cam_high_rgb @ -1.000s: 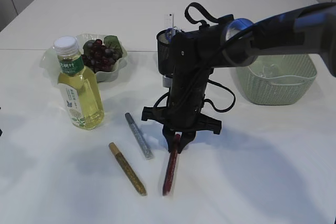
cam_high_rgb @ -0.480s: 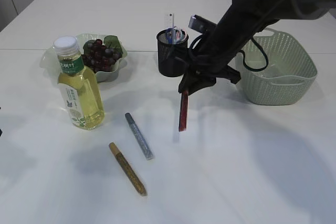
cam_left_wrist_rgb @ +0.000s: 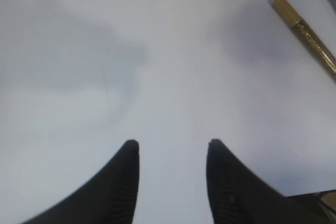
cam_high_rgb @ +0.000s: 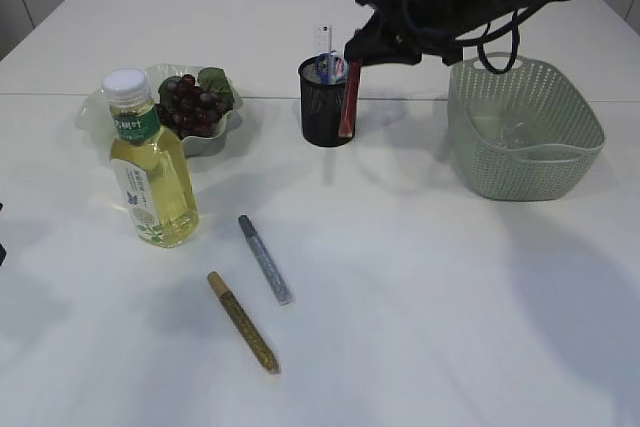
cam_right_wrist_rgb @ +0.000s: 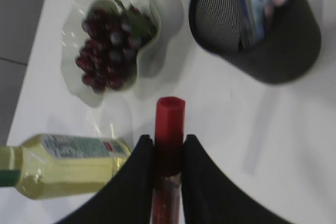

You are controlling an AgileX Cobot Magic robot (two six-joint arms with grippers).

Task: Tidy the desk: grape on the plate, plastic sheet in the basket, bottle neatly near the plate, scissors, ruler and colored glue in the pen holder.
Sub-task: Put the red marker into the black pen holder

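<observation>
Glue sticks lie nearest on the white worktop (cam_high_rgb: 430,307): a gold one (cam_high_rgb: 243,321) at the front and a silver one (cam_high_rgb: 265,258) just behind it, both slanting, apart from each other. In the left wrist view the left pincer (cam_left_wrist_rgb: 170,153) hangs over bare worktop, its jaws parted with nothing between them, the gold stick off at the upper right. Farther back on the left stands the bottle (cam_high_rgb: 150,163), upright, capped, with yellow liquid. Just behind it sits the clear plate (cam_high_rgb: 225,127) with the grapes (cam_high_rgb: 190,104) on it. Near the middle stands the black mesh pen holder (cam_high_rgb: 325,115), with the scissors (cam_high_rgb: 331,65) and the ruler (cam_high_rgb: 321,39) inside. The right pincer (cam_high_rgb: 356,55) hovers just right of the holder's rim, clamped on the top of a red glue stick (cam_high_rgb: 348,99) that hangs nearly upright, its lower end in front of the holder's right side. Right of that sits the green basket (cam_high_rgb: 524,167); something pale lies inside, too faint to name.
</observation>
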